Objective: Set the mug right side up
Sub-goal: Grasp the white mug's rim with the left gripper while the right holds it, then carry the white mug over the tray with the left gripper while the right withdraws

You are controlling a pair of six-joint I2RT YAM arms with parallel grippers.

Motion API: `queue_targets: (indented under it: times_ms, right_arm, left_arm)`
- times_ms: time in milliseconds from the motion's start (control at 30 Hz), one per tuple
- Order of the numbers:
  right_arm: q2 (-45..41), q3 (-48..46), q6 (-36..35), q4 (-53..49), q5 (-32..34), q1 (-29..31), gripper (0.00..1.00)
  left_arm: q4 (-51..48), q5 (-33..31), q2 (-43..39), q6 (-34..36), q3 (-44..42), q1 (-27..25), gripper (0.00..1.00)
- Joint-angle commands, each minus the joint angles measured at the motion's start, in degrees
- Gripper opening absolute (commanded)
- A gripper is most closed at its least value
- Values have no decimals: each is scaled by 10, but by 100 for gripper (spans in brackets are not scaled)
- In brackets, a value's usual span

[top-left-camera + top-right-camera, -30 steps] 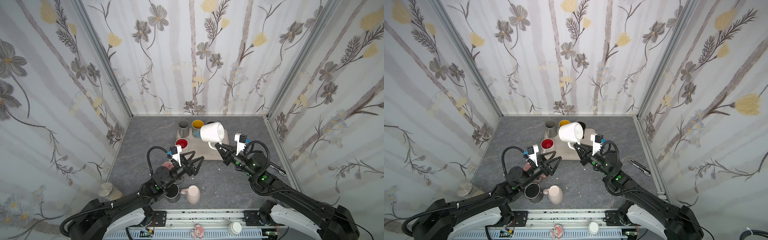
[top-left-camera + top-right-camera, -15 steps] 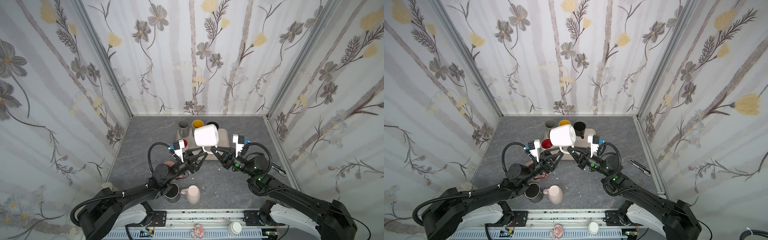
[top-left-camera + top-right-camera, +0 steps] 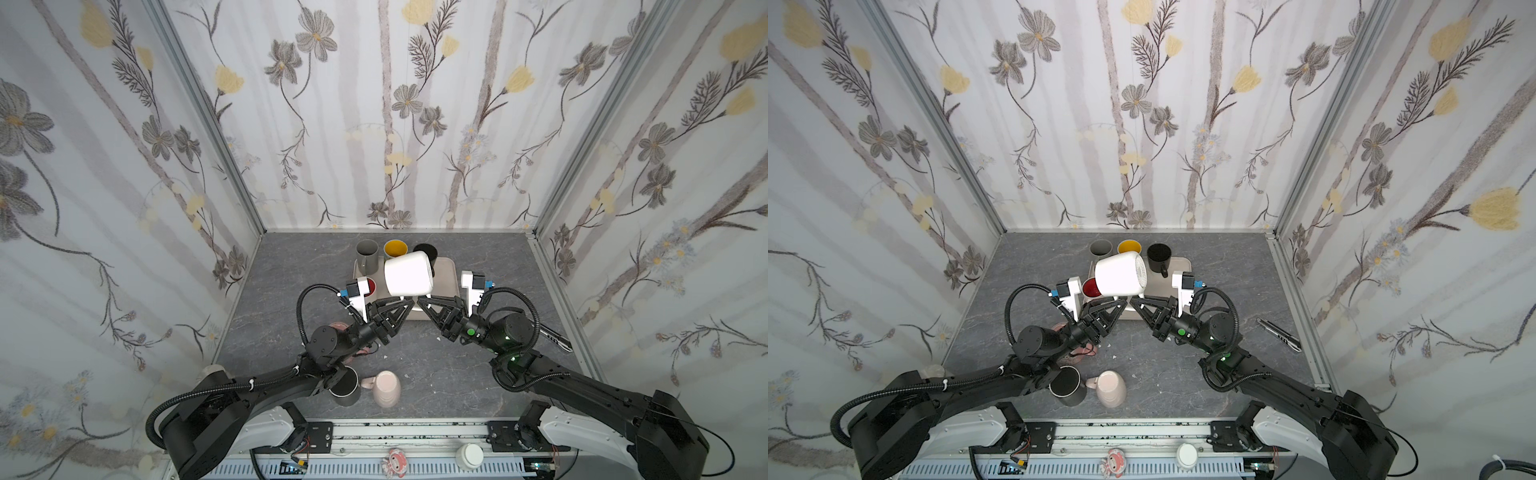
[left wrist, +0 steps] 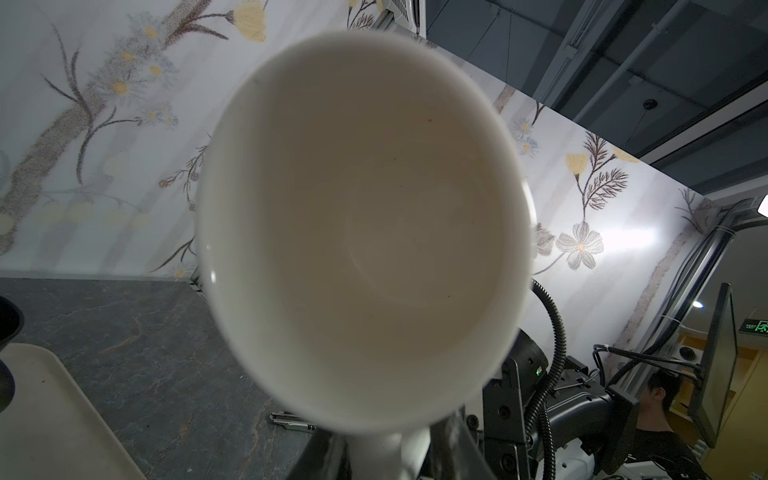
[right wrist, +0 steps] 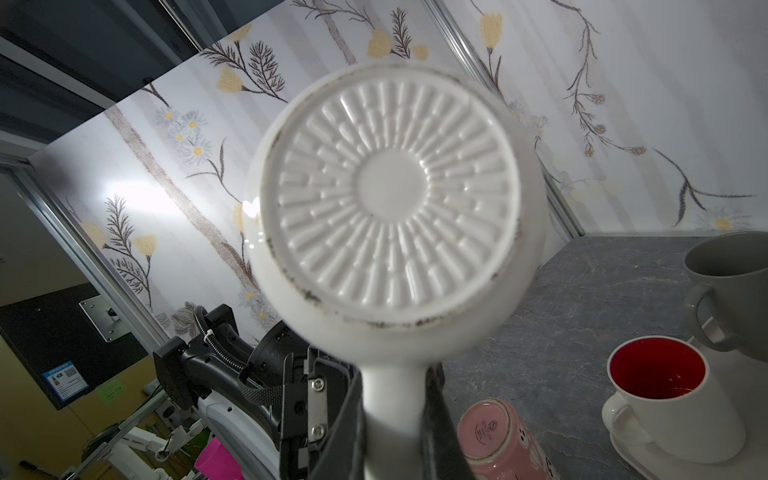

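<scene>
The white mug (image 3: 409, 274) (image 3: 1121, 274) hangs on its side above the tray, handle pointing down. Its mouth (image 4: 365, 228) faces the left wrist camera and its ribbed base (image 5: 390, 208) faces the right wrist camera. My right gripper (image 3: 422, 300) (image 5: 392, 415) is shut on the handle from the right. My left gripper (image 3: 405, 302) (image 4: 386, 453) meets it from the left, its fingers closed on the same handle. The two grippers stand tip to tip under the mug.
The beige tray (image 3: 445, 272) holds a grey mug (image 3: 368, 251), a yellow-lined mug (image 3: 395, 248), a black mug (image 3: 426, 250) and a red-lined mug (image 3: 368, 286). Near the front lie a pink mug (image 3: 386, 388) and a dark mug (image 3: 345, 386). A metal tool (image 3: 555, 336) lies at the right.
My right gripper carried the mug leftward to the middle. My left gripper rose to it and closed from open onto the handle.
</scene>
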Motion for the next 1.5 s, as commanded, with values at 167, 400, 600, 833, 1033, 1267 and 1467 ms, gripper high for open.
queue_targets:
  times_ms: [167,400,600,833,1033,1267,1467]
  right_arm:
    - [7,0,0,57,6,8,0]
    - [-13,-1,-24,3,33,8,7]
    - [-67,-11,-63,-90,105,7,24]
    - [-146,-14,-110,-231,217,3,25]
    - [-170,-12,-122,-308,274,-2,26]
    - [-183,-16,-126,-335,298,-5,25]
    - [-193,-13,-134,-380,309,-11,24]
  left_arm:
    - [23,-4,-12,-5,4,0,0]
    - [-36,-4,-39,8,9,0,0]
    - [-212,-34,-82,35,44,-1,0]
    - [-473,-113,-125,79,111,-3,0]
    - [-718,-214,-82,91,215,-12,0]
    - [-892,-340,30,120,327,-58,0]
    - [-958,-363,102,123,372,-55,0]
